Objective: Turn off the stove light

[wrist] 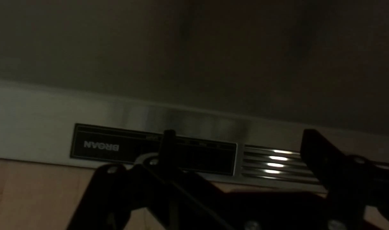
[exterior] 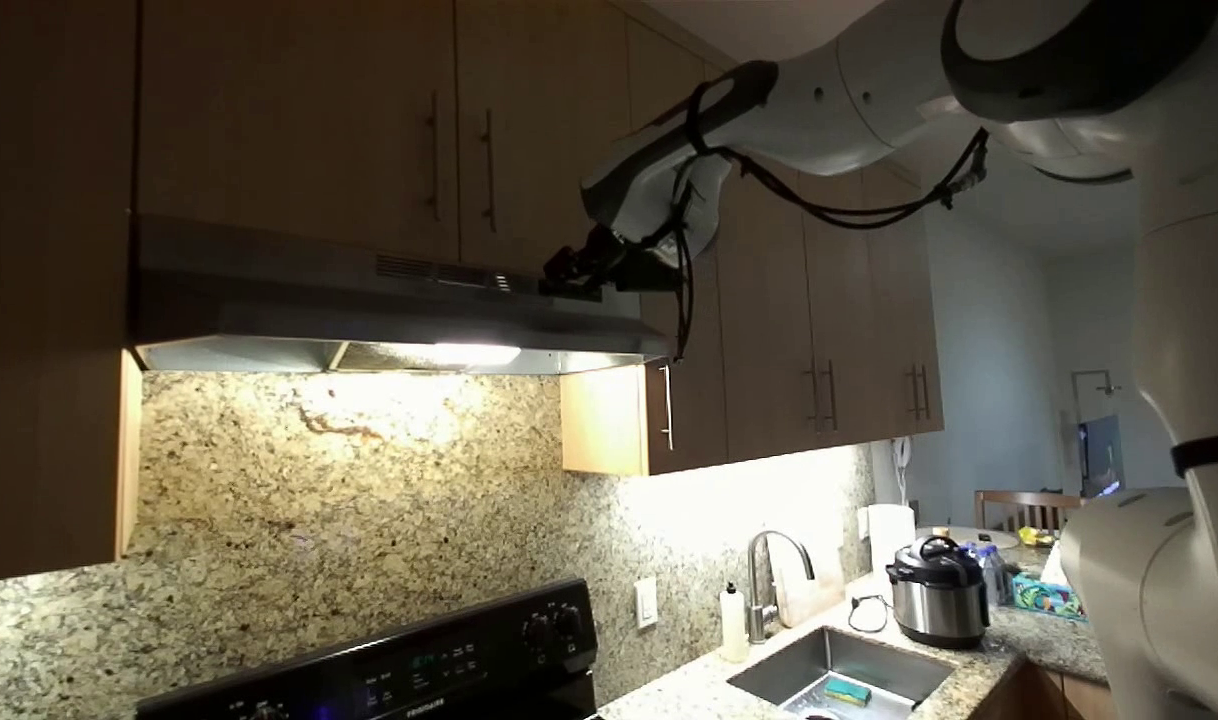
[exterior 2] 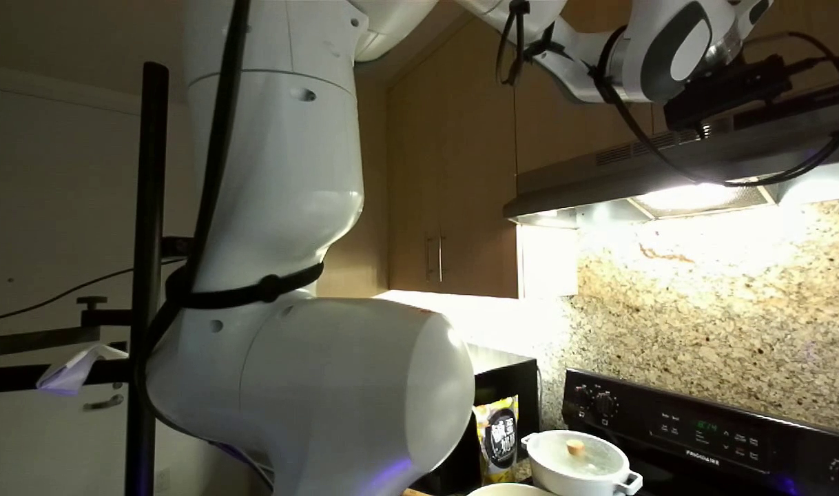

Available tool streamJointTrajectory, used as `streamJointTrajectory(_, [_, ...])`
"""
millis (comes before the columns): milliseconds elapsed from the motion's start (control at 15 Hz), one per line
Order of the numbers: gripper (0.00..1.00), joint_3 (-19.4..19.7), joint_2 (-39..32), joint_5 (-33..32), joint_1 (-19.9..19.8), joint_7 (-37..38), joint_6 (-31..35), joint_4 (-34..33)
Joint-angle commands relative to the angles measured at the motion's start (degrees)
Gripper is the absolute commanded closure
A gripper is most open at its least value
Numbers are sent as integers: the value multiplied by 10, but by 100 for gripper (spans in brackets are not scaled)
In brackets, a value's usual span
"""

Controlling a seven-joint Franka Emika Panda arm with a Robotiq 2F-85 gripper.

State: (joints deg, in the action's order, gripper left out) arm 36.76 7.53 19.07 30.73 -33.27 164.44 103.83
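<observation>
The stove light [exterior: 477, 354] is lit under the grey range hood [exterior: 349, 310]; it also glows in an exterior view [exterior 2: 688, 197]. In the wrist view, which stands upside down, the hood's black BROAN control panel [wrist: 102, 146] runs across the front strip. Its switches are too dark to make out. My gripper [wrist: 240, 131] is open and empty. One finger overlaps the panel, the other overlaps the vent slots [wrist: 274, 161]. In an exterior view the gripper [exterior: 559, 270] is at the hood's front, near the panel. I cannot tell whether a finger touches it.
Wooden cabinets [exterior: 299, 120] with bar handles stand directly above the hood. The black stove panel [exterior: 419, 660] is below, with a white pot [exterior 2: 574, 461] on the stove. A sink [exterior: 839, 660] and a pressure cooker [exterior: 937, 595] are on the counter. Cables [exterior 2: 833, 138] hang from the wrist.
</observation>
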Motion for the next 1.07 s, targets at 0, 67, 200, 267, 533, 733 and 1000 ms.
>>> streamJointTrajectory(0, [0,33,-27,70,26,-77,-41,-46])
streamJointTrajectory(67, [0,39,-33,84,28,-88,-50,-55])
streamJointTrajectory(200, [0,49,-49,101,24,-98,-67,-75])
streamJointTrajectory(267, [0,54,-58,107,21,-101,-78,-85])
streamJointTrajectory(533, [0,70,-90,146,16,-120,-111,-119])
streamJointTrajectory(733, [0,75,-113,177,9,-137,-132,-143])
streamJointTrajectory(1000, [0,77,-141,212,-3,-158,-155,-178])
